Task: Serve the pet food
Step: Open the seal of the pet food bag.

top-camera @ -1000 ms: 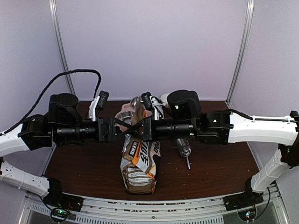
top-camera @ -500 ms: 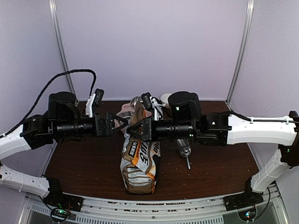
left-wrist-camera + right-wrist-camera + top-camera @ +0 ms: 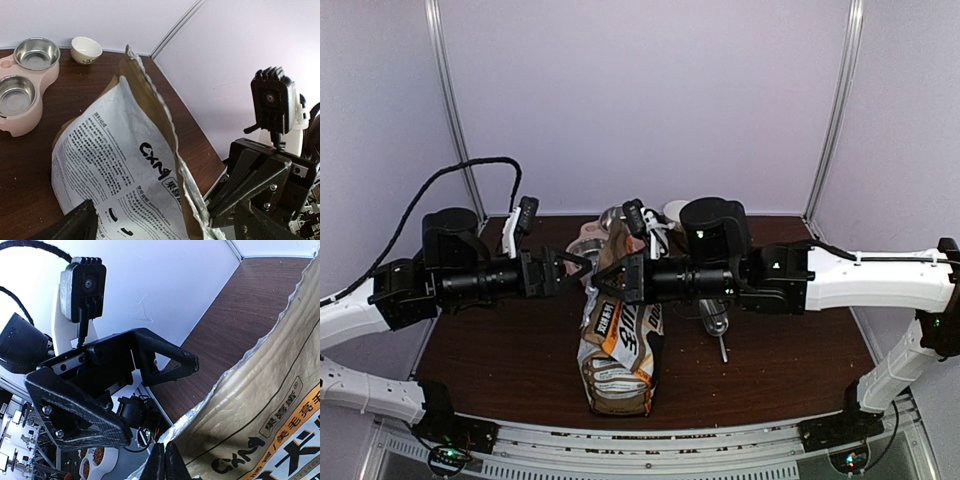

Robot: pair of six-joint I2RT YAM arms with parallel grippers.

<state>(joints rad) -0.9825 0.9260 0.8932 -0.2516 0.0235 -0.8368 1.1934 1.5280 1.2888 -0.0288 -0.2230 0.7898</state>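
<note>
Pet food is visible in the right wrist view, in a white bowl; its bag [image 3: 620,345] stands on the table [image 3: 500,350], midway between the two arms, with the torn top edge uppermost.

Bag: white and kraft-brown with black print and an orange band. The left wrist view shows its white, text-covered face [image 3: 115,165]. The right wrist view shows a brown face with a silver-lined rim [image 3: 260,410].

Right gripper [image 3: 605,283]: reaches the bag from the right and is clenched on the top edge. In its own wrist view the two fingers meet on the torn rim [image 3: 162,462].

Left gripper [image 3: 582,270]: level with the bag's top and just to its left, facing the right gripper. Its jaws are spread wide and grasp nothing. One dark finger [image 3: 72,225] shows at the lower left of the wrist view, in front of the bag's white face. Whether any finger touches the bag cannot be told.

Feeder [image 3: 30,117]: pink, with two metal bowls, on the table behind the bag and to the left of its top.

Cup [image 3: 86,50]: small and pale, behind the bag, beyond the feeder.

Scoop [image 3: 717,325]: metal, on the table to the right of the bag, partly hidden under the right arm.
</note>
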